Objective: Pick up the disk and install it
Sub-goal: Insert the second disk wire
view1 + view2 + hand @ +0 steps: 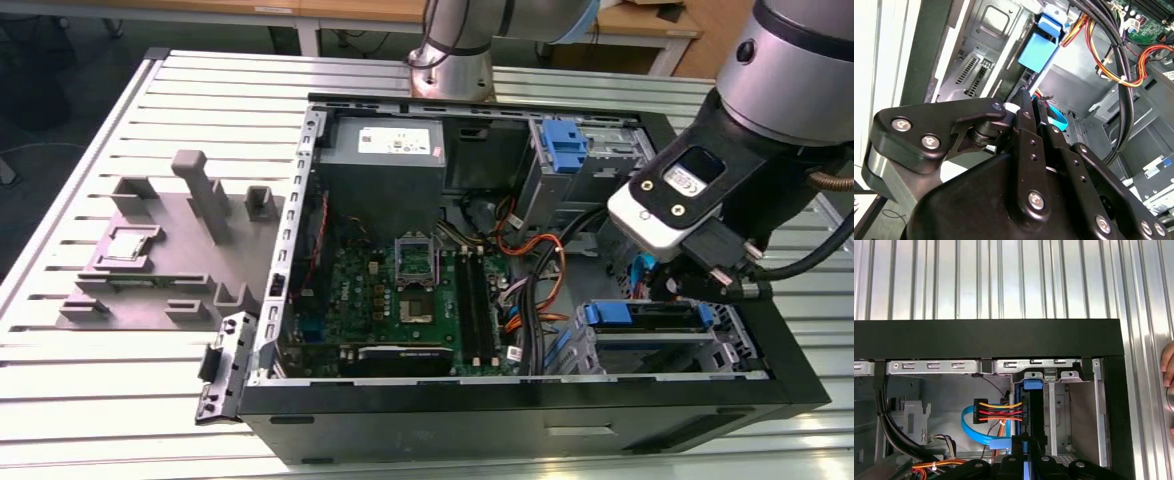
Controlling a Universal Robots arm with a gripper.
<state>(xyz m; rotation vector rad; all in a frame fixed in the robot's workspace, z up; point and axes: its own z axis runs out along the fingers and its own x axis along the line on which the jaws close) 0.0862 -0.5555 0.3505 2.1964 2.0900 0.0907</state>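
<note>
Blue plastic marks the disk (1032, 405) in the first wrist view. It stands on edge inside the metal drive cage (1064, 375) at the corner of the open computer case (534, 420), its bracket tab up against the cage's rim. The gripper (1027, 447) reaches into the case from above. Its fingers (1018, 444) are drawn in narrow at the disk's top, and they appear nearly closed on each other rather than clamped on it. In the second wrist view the black linkages converge to a tight tip, with the blue bracket showing just beyond.

A bundle of orange, red and yellow power wires (999, 415) ends in a plug right against the disk's side, and a blue data cable (974, 432) loops beneath it. Whether either is actually plugged in cannot be told.

In the exterior view the case lies on its side on a slatted aluminium table (80, 400), the motherboard (400, 290) exposed, and the arm's wrist hangs over the drive bays on that view's right.

As a judgement, the pick-up is done and the disk is in or entering its slot. Not yet shown is proof that the disk is fully seated. A person's fingertips (1169, 370) rest on the table beside the case.
</note>
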